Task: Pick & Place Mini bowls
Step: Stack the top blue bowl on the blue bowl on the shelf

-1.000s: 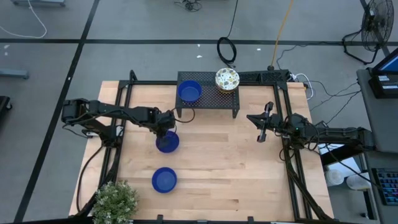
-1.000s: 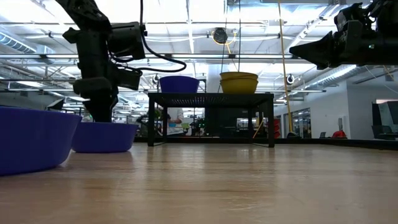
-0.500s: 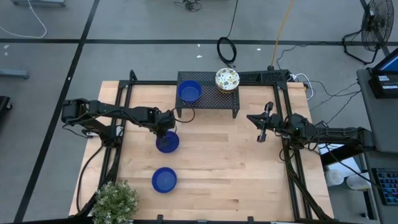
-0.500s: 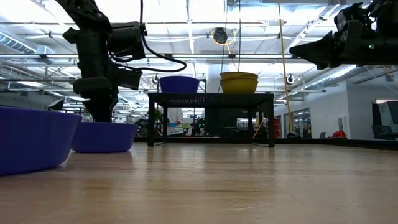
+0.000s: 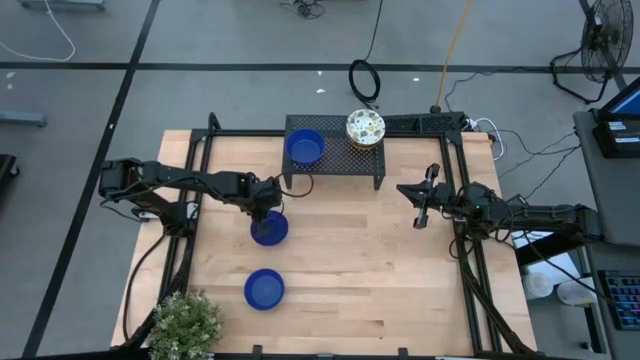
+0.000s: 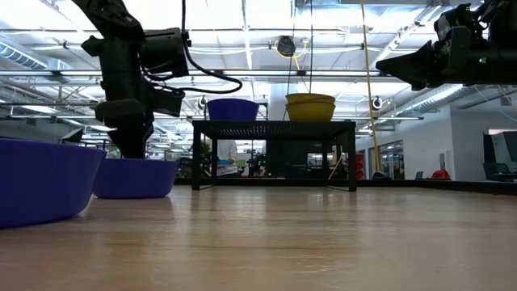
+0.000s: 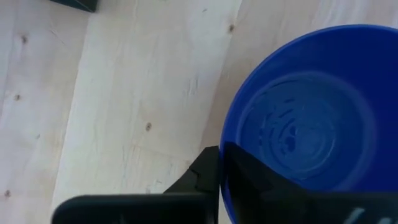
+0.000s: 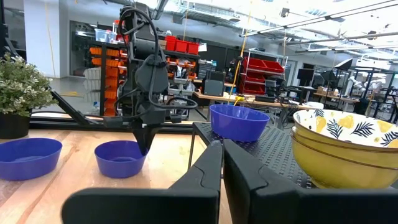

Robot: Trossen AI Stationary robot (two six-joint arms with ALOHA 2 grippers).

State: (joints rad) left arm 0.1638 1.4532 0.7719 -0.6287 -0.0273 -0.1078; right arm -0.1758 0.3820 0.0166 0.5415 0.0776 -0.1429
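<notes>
Tabletop: pale wood tabletop [image 5: 350, 250]; black mesh rack [image 5: 335, 150] at far edge.
Done: one blue bowl [image 5: 304, 147] and stacked floral bowls [image 5: 366, 128] on rack.
Left: two blue bowls on tabletop, one [image 5: 269, 229] under left gripper [image 5: 262, 213], another [image 5: 264, 289] nearer.
Left fingers: pinched on that bowl's rim.
Right gripper [image 5: 421, 213]: closed, empty, waiting right.
Views: right wrist and low views show the floral stack's yellow outsides.

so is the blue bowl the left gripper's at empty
Empty: the left wrist view shows the blue bowl with a bare glossy bottom, left gripper at its rim.
</notes>
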